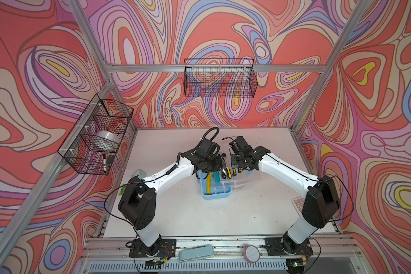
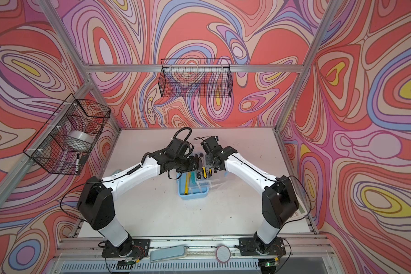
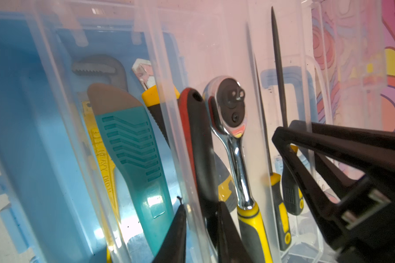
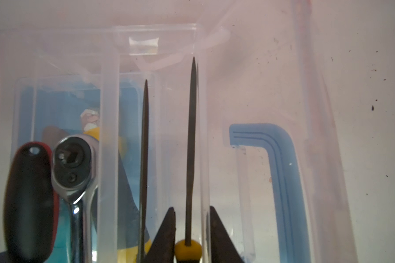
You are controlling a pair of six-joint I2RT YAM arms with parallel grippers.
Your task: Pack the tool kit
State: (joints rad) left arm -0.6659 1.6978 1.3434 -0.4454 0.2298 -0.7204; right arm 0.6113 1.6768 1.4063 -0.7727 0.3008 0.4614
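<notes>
The tool kit (image 1: 215,193) (image 2: 192,191), a light blue box, lies open mid-table with its clear lid (image 1: 234,185) to its right. In the box lie a pipe wrench (image 3: 100,68) and a teal-handled tool (image 3: 132,148). A ratchet (image 3: 230,109) (image 4: 72,159), a red-black handle (image 3: 196,127) and two files (image 4: 144,148) sit in the clear compartments. My left gripper (image 3: 201,201) (image 1: 208,166) is closing on a clear divider wall. My right gripper (image 4: 192,208) (image 1: 237,163) is slightly open around the shaft of one file (image 4: 192,136). The pale blue carry handle (image 4: 281,159) shows through the plastic.
A mint clock (image 1: 138,173) and a green item (image 1: 123,189) lie left of the left arm. A pink keypad (image 1: 298,204) sits by the right arm. Wire baskets hang on the left wall (image 1: 95,135) and back wall (image 1: 220,78). A grey-blue slab (image 1: 196,253) lies on the front rail.
</notes>
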